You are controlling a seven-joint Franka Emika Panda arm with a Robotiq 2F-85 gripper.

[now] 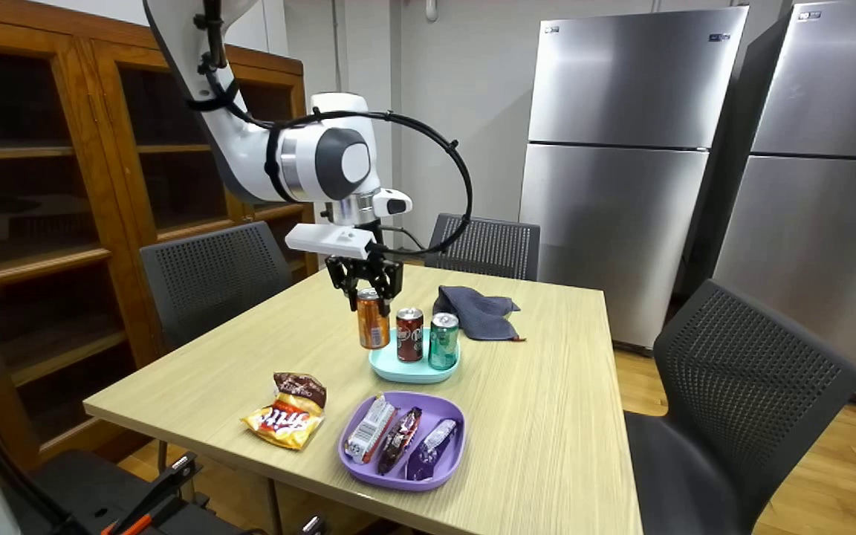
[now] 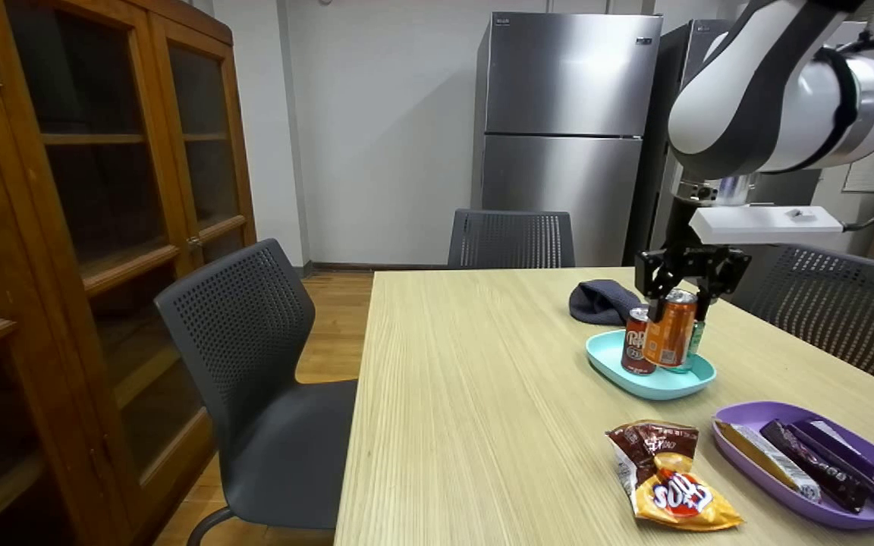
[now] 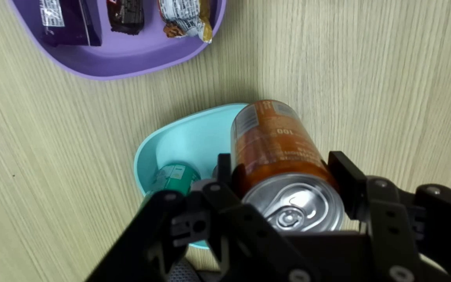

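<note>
One orange can [image 3: 276, 141] is pinched near its top between the jaws of the gripper [image 3: 281, 161].

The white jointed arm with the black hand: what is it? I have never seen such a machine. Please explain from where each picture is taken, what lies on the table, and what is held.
It is a white jointed robot arm ending in a black two-fingered hand. Two pictures come from cameras standing apart from the arm; the remaining one looks down from its wrist, so the hand looks large there.

The hand grips an orange metal can by its sides; it appears to hang above the surface. On the pale wood-grained table sits a rounded turquoise tray; a dark red metal can and a green metal can stand in it. Nearby are a rounded purple tray with three wrapped snack bars, a yellow and brown snack bag, and a dark grey cloth.
</note>
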